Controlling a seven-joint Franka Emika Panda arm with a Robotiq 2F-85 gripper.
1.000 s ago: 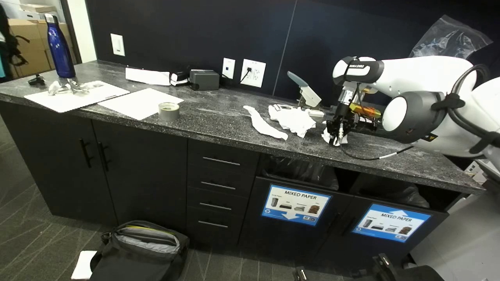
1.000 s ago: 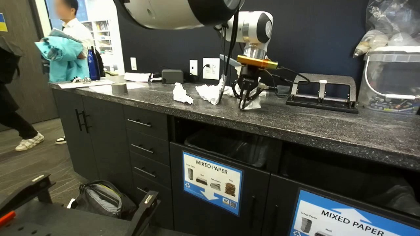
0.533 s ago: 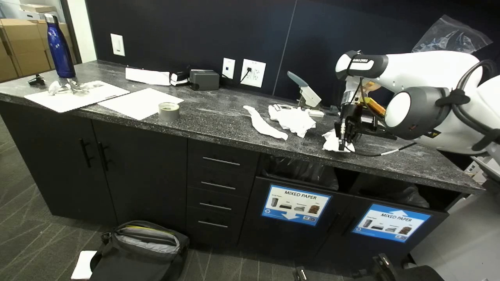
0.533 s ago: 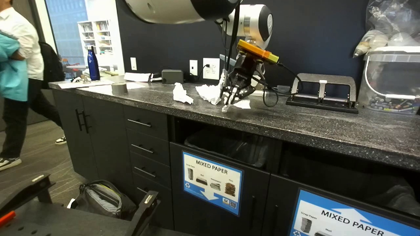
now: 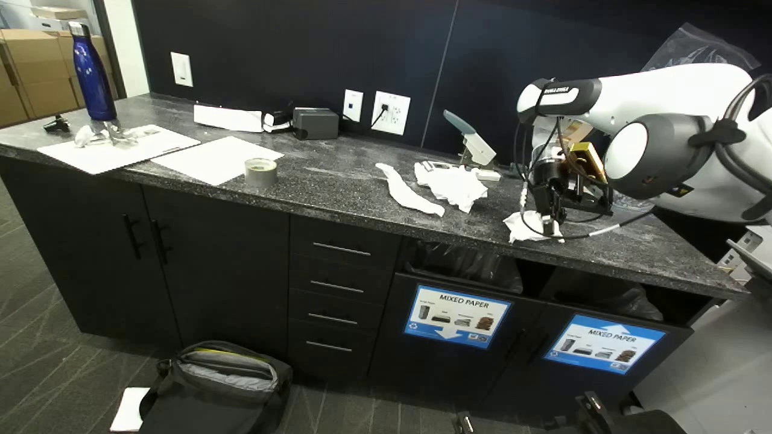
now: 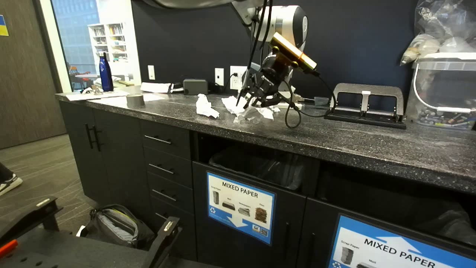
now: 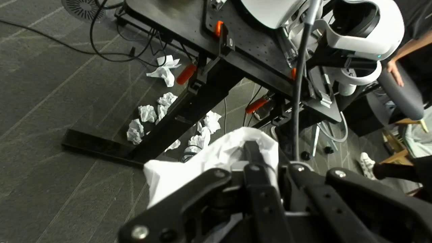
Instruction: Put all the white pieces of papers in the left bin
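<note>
The gripper (image 5: 550,226) pinches a white paper (image 7: 206,158); in an exterior view two more papers (image 5: 453,185) lie on the counter (image 5: 338,187) at its ten o'clock. Only the wrist view shows paper balls (image 7: 147,113) on the floor (image 7: 50,168).

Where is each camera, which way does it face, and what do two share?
An exterior view: in front of the counter, looking down; arm and tool at right.
An exterior view: also in front, looking flatter, hole punch at right; arm and tool near centre.
Wrist view: on the arm, looking past the tool's fingers and white paper toward the floor.
Both exterior views share the left bin, blue bottle and bag.
</note>
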